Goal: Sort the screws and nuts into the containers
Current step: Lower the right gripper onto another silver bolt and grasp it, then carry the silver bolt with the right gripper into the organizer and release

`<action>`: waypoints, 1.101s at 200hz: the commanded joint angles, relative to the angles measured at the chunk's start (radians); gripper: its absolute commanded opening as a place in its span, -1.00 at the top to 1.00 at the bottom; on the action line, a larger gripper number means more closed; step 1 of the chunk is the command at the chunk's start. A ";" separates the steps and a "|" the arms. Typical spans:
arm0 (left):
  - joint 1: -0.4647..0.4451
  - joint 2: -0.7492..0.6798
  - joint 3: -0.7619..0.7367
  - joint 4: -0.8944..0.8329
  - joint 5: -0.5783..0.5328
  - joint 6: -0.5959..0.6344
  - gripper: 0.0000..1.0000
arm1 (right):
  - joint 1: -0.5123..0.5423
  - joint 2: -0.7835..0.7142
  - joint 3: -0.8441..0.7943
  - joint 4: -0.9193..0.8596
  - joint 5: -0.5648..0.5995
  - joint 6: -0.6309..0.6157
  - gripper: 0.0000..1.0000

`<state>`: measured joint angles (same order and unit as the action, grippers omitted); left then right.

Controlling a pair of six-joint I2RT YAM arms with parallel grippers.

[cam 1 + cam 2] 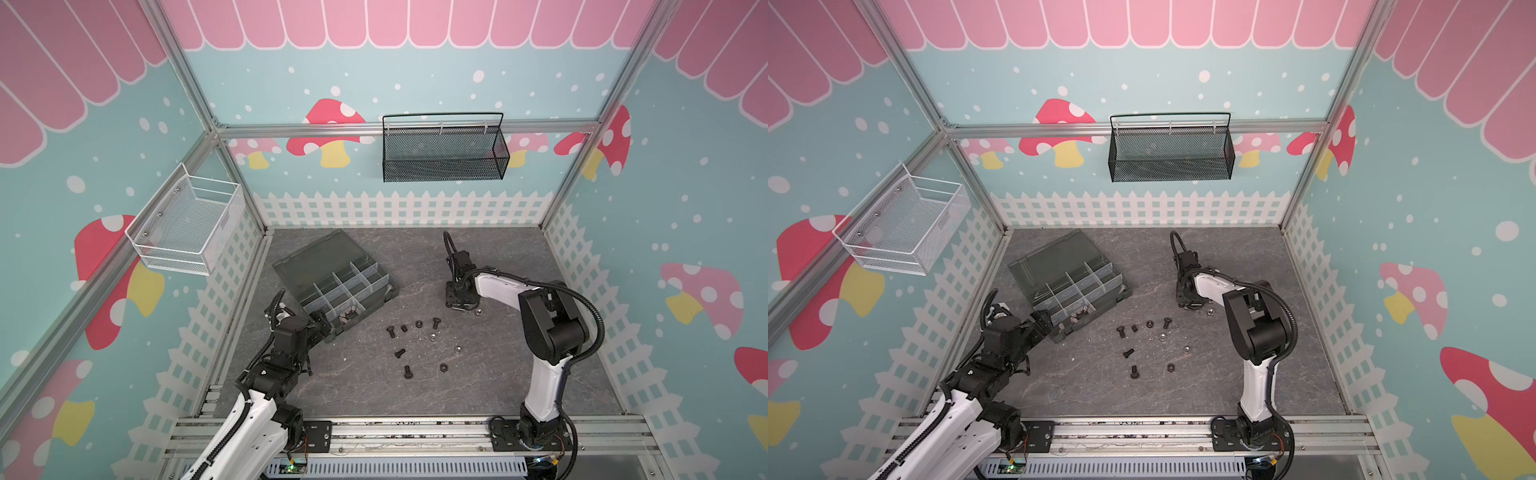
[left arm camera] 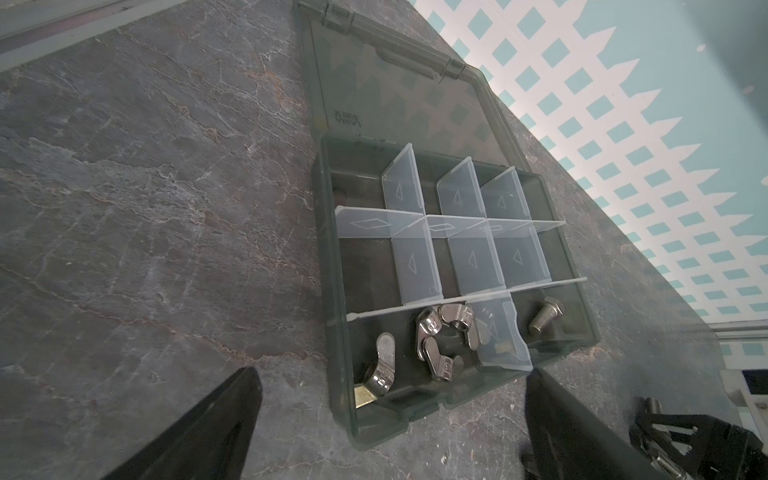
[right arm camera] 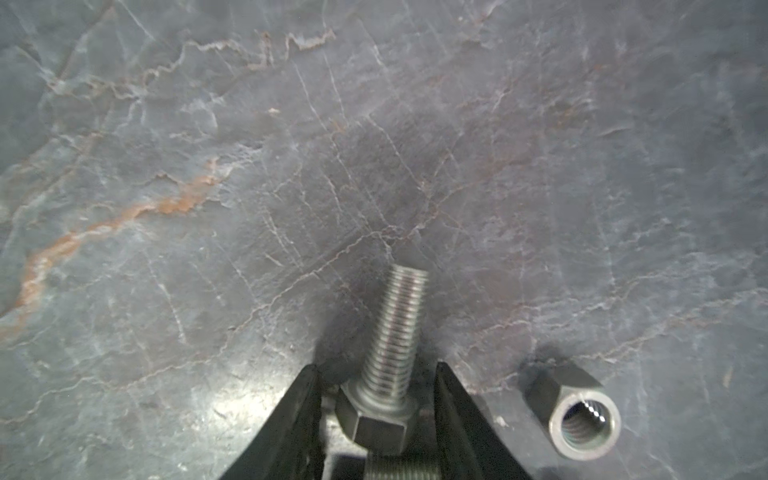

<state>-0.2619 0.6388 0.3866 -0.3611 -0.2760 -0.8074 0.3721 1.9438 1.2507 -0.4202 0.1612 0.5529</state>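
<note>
A white wire basket (image 1: 183, 232) and a black mesh basket (image 1: 444, 153) hang on the walls (image 1: 291, 83) above a grey marbled tabletop (image 1: 519, 374)

Teal mushroom-print walls (image 1: 374, 83), grey marbled tabletop (image 1: 498, 374)

1. The grey, stone-patterned bench (image 1: 519, 374) carries an open box (image 1: 320, 257).
2. Near the box lie scattered black bolts (image 1: 390, 331) and black nuts (image 1: 443, 367).
3. Among them, and farther from the box, lie silver nuts (image 1: 458, 350).
</note>
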 commanded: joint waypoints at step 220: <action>0.007 -0.041 -0.009 -0.006 -0.009 0.007 -1.00 | 0.029 -0.184 -0.067 0.047 -0.068 0.038 0.96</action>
<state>-0.2619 0.5983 0.3740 -0.3565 -0.2729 -0.8040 0.3794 1.8191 1.1900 -0.3840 0.0963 0.5674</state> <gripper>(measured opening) 0.996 0.274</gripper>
